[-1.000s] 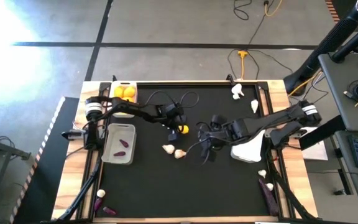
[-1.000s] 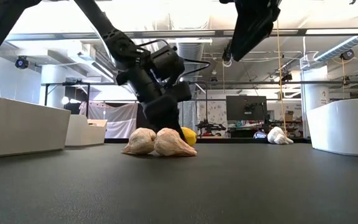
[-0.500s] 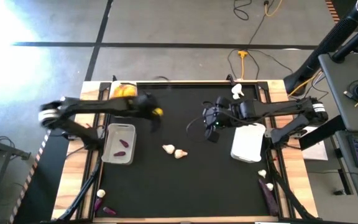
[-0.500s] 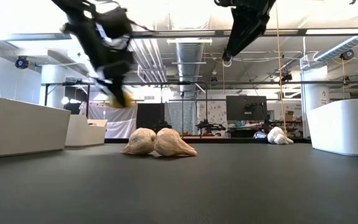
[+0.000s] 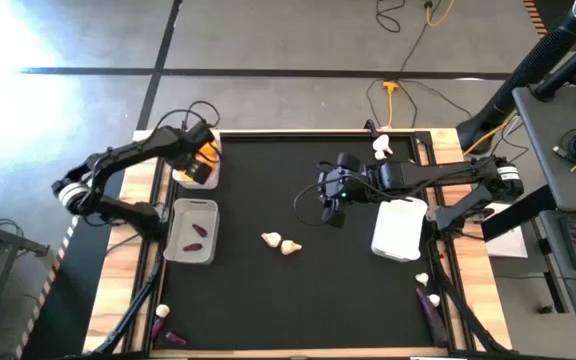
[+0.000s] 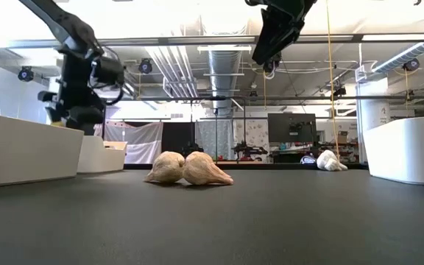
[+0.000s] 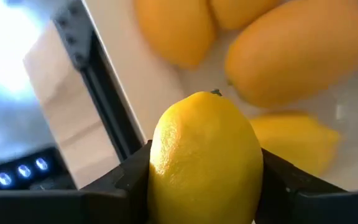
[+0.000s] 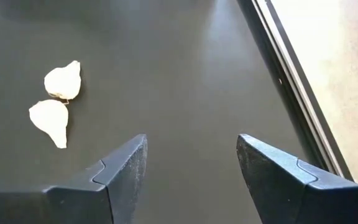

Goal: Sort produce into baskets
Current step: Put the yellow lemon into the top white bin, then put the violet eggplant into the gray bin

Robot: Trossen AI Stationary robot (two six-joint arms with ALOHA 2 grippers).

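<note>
Your left gripper (image 5: 194,160) sits over the basket (image 5: 182,180) at the table's 10 o'clock corner, fingers clamped on a lemon (image 7: 205,158); in the left wrist view the lemon fills the gap between both fingers, with other yellow fruit (image 7: 294,53) lying in the basket beneath it. Your right gripper (image 5: 330,200) hangs above the black mat (image 5: 268,290) slightly toward 1 o'clock from centre, fingers spread apart and holding nothing; its wrist view looks down on bare mat and two garlic bulbs (image 8: 56,102). Those two bulbs (image 5: 280,242) lie touching each other near the table's centre, a little toward 6 o'clock; in the low view they sit side by side on the mat. A second basket (image 5: 176,235) at 9 o'clock holds two purple eggplants (image 5: 196,236). A third basket (image 5: 400,230) stands at 3 o'clock, just beside the right arm; you cannot tell its contents from above. Loose garlic (image 5: 382,149) rests near the 1 o'clock corner, more garlic (image 5: 421,279) and an eggplant (image 5: 430,312) lie along the 4 to 5 o'clock edge, and a few small pieces (image 5: 166,325) sit at the 7 o'clock corner.
</note>
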